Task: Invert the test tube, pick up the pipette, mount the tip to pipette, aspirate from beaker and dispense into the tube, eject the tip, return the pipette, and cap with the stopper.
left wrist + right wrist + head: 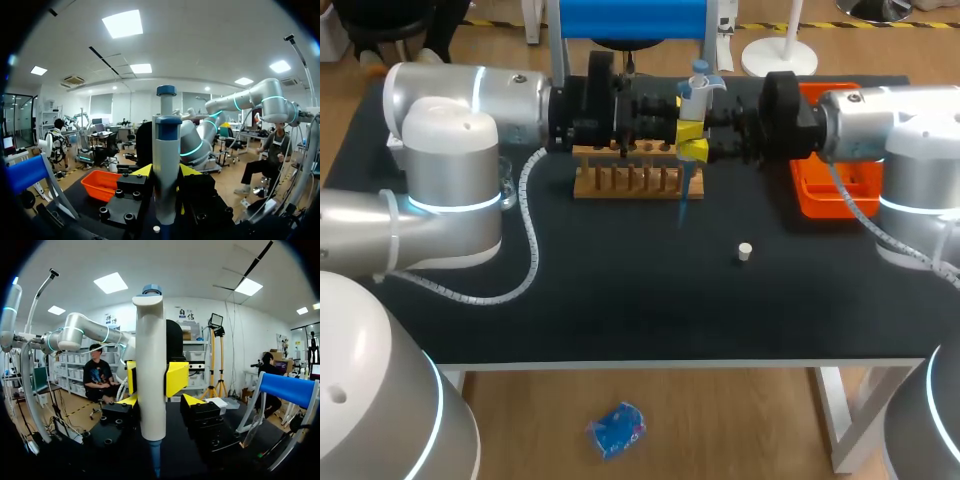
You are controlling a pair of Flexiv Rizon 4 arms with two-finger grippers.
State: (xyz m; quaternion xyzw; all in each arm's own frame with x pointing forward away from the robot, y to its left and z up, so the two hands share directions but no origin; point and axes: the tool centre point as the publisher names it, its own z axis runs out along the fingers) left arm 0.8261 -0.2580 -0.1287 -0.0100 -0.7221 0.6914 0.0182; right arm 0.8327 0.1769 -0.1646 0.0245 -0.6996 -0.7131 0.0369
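The grey-and-blue pipette (693, 95) stands upright above the wooden tube rack (630, 182), with a blue tip (684, 195) mounted at its lower end. My left gripper (686, 130) comes in from the left and is shut on the pipette's body (166, 165), its yellow fingers (142, 171) against both sides. My right gripper (699, 150) faces it from the right. In the right wrist view its fingertips (192, 401) stand either side of the pipette (151, 375), lower down, with a gap on one side. The white stopper (745, 252) lies on the black mat.
An orange tray (835, 190) sits at the right, partly under my right arm. A blue-barred stand (630, 20) rises at the table's back edge. A clear glass vessel (507, 186) peeks out behind my left arm.
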